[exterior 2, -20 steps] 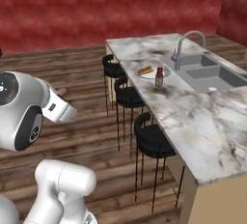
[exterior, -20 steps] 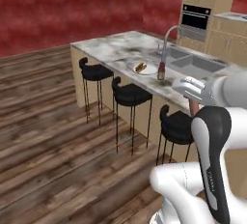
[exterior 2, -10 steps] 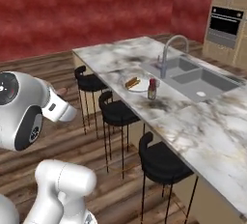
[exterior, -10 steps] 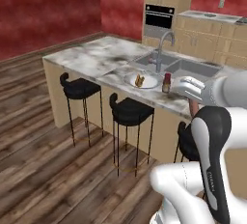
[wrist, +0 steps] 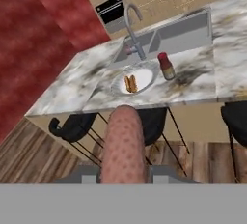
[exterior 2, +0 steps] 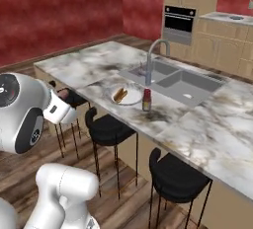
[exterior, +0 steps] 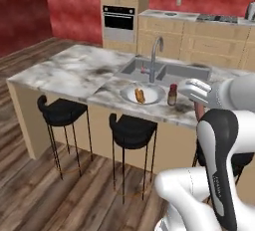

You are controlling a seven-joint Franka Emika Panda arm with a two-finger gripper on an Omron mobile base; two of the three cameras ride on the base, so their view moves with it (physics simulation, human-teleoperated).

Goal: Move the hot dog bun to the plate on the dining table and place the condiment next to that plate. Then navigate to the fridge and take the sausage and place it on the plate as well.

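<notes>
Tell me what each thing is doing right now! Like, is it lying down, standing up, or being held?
hot dog bun: lying on the plate.
plate: flat on the dining table, near the sink.
condiment: standing upright beside the plate.
sausage: held in the tool.
tap: no water visible.
oven: door closed.

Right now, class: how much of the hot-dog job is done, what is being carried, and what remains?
Done: the orange-brown hot dog bun lies on the glassy-rimmed round plate, with the dark-red condiment bottle beside it on the marble dining table. In hand: the gripper holds the pinkish sausage. Left: setting it on the plate.
</notes>
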